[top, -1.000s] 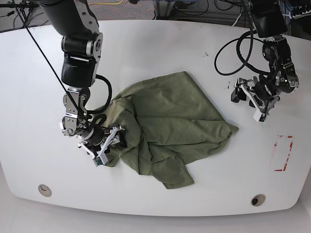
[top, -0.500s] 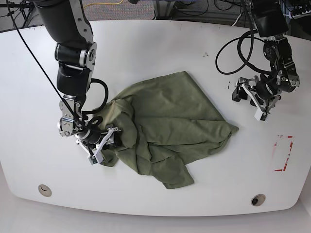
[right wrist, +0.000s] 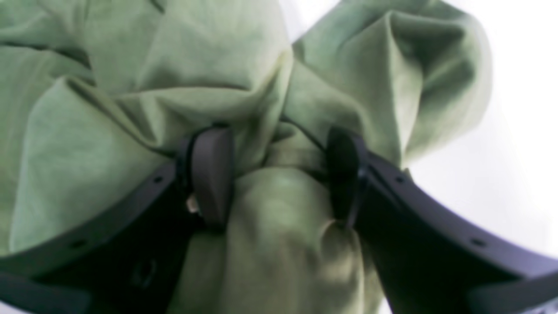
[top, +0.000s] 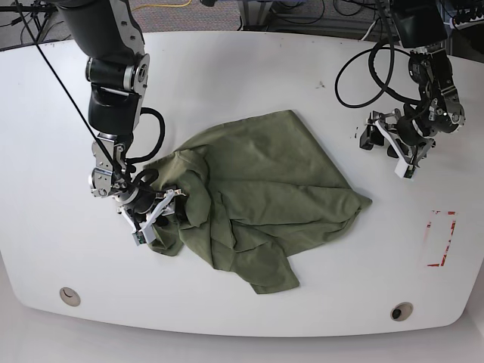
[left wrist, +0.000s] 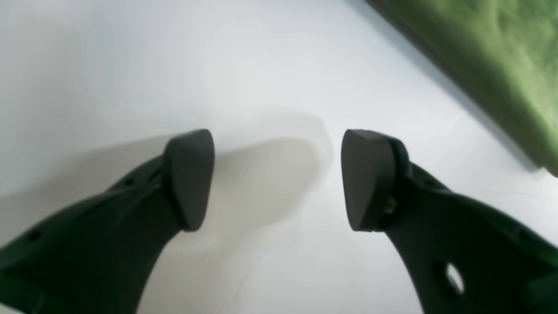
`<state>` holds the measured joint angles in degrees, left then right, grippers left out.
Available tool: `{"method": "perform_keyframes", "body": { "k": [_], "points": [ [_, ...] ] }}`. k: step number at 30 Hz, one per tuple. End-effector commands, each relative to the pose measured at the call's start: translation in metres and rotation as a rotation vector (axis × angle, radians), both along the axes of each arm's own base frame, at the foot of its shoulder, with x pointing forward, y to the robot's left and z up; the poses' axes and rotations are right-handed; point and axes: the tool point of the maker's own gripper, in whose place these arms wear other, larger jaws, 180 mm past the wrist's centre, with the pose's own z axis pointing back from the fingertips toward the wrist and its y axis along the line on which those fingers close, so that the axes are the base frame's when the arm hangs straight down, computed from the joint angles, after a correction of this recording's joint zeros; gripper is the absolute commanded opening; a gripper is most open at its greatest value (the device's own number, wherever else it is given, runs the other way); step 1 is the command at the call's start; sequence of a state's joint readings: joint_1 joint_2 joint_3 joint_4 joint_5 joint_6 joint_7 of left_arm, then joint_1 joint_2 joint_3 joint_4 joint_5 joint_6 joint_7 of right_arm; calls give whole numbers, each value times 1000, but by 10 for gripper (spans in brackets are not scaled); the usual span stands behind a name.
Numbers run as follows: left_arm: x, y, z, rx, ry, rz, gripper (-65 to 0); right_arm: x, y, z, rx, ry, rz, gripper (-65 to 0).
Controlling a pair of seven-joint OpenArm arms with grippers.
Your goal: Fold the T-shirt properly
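Gripping T-shirt (right wrist: 279, 205) fold, right gripper (right wrist: 279, 174), left gripper (left wrist: 277, 179) spread

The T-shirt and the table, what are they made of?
T-shirt: looks like soft woven or knit cloth, maybe cotton. It is matte olive green, and it bunches into wrinkles and folds where the right gripper pinches it.

Table: a hard, smooth white top, perhaps painted or laminated board. It looks flat and shows soft shadows in the left wrist view. The exact material cannot be told.
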<state>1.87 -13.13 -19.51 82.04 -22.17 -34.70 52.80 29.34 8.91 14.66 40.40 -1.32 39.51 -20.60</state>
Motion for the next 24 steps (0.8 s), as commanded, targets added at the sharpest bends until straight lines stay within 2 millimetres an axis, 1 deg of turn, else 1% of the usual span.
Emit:
{"method": "perform_keyframes", "body": {
  "k": [1, 14, 21, 24],
  "points": [
    [-10, 6, -7, 40, 61, -8, -229, -8, -4, -10, -71, 76, 41, -330],
    [-10, 5, -8, 36, 60, -8, -229, -9, -7, -10, -79, 87, 41, -331],
    [-9, 5, -6, 36, 57, -8, -229, 2, -15, 13, -139, 44, 49, -331],
    [-8, 5, -6, 36, 55, -8, -229, 5, -15, 19, -155, 37, 53, -331]
  ]
}}
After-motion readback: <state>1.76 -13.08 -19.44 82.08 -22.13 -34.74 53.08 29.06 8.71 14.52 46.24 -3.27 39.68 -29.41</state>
